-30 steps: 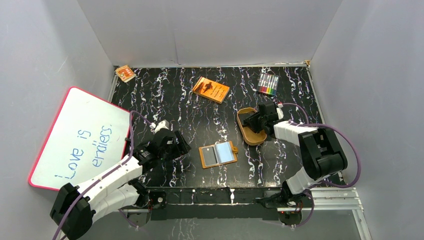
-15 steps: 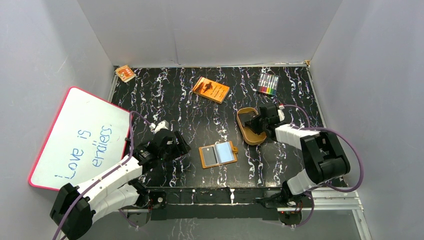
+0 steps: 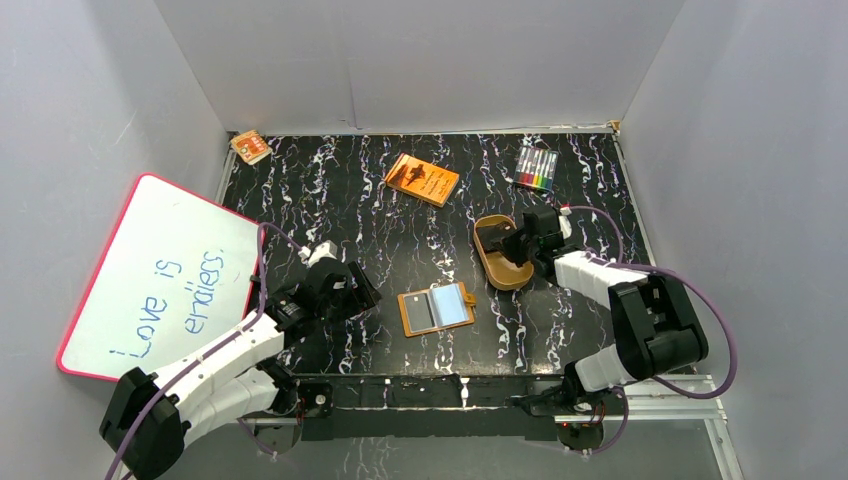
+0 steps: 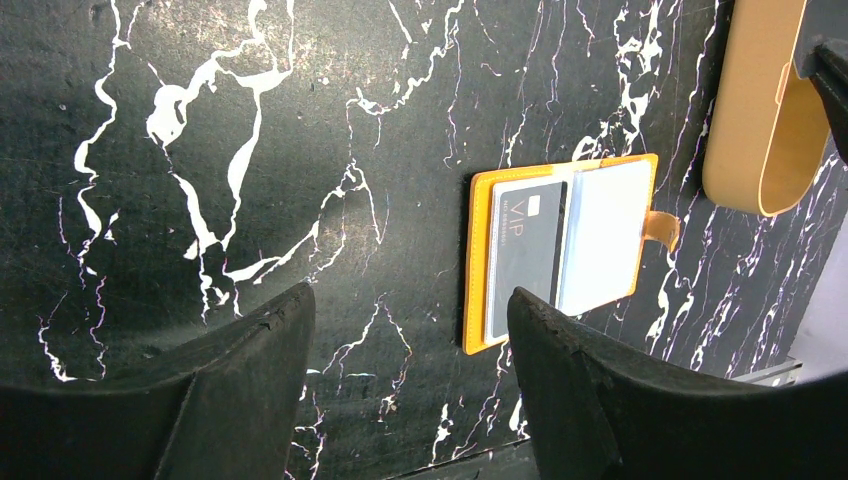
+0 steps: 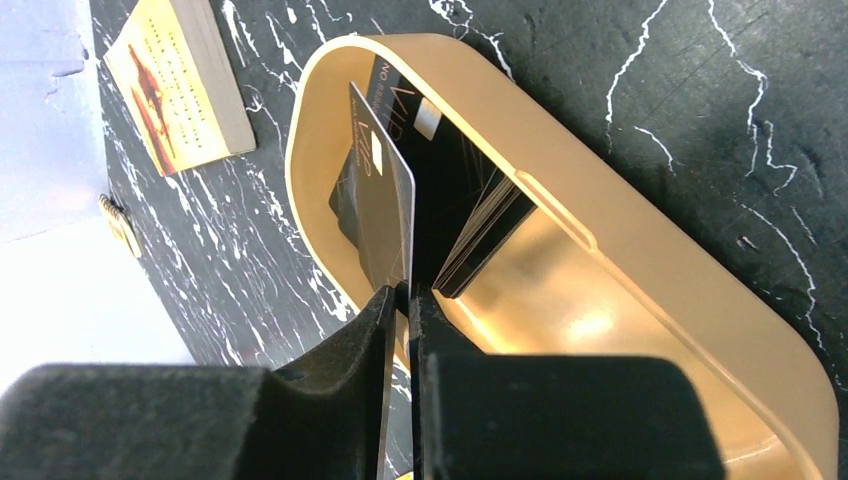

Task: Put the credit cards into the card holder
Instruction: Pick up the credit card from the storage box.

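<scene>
My right gripper [image 5: 400,300] clamps the near edge of one credit card [image 5: 385,200], upright in the tan tray [image 5: 620,260], thin, stiff, probably slick, best pinched deep across its flat faces, with the open card holder [image 3: 437,309] at the tray's 8 o'clock and my left gripper [image 4: 408,300] spread, empty.

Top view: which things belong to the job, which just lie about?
Job: thin black credit cards, orange leather bifold card holder, tan oval tray holding cards.
Lying about: orange book, pack of coloured markers, pink-edged whiteboard, small orange item.
</scene>
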Controlling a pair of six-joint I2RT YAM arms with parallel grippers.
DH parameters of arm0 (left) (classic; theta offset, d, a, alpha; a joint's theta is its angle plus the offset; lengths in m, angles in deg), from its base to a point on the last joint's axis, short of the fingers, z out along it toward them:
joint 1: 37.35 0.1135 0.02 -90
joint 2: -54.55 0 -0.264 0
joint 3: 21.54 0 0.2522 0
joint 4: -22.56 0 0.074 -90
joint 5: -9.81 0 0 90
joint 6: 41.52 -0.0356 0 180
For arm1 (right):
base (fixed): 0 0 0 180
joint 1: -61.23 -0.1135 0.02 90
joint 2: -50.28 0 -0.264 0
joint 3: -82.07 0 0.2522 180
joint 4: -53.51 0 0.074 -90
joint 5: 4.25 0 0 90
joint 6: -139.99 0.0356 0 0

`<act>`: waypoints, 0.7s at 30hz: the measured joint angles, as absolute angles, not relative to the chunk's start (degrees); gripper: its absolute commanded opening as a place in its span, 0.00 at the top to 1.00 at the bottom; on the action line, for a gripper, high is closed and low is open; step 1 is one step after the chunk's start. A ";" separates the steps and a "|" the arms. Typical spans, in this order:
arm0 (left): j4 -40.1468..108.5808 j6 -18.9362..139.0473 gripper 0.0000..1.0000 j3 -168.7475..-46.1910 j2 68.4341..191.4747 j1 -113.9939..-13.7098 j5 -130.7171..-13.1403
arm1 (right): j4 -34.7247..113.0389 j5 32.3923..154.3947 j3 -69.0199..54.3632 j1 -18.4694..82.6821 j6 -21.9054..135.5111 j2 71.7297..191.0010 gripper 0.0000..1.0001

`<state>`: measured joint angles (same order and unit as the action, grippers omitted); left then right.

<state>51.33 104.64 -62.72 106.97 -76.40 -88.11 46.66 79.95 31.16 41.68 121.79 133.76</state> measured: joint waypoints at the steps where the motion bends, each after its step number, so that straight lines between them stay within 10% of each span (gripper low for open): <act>1: 51.33 104.64 0.33 -62.72 106.95 -76.40 -88.11 | 46.64 79.95 31.16 41.68 121.76 133.49 0.88; 21: 51.73 104.56 0.33 -62.72 106.90 -76.40 -88.46 | 37.76 78.94 26.90 41.66 122.83 129.95 1.00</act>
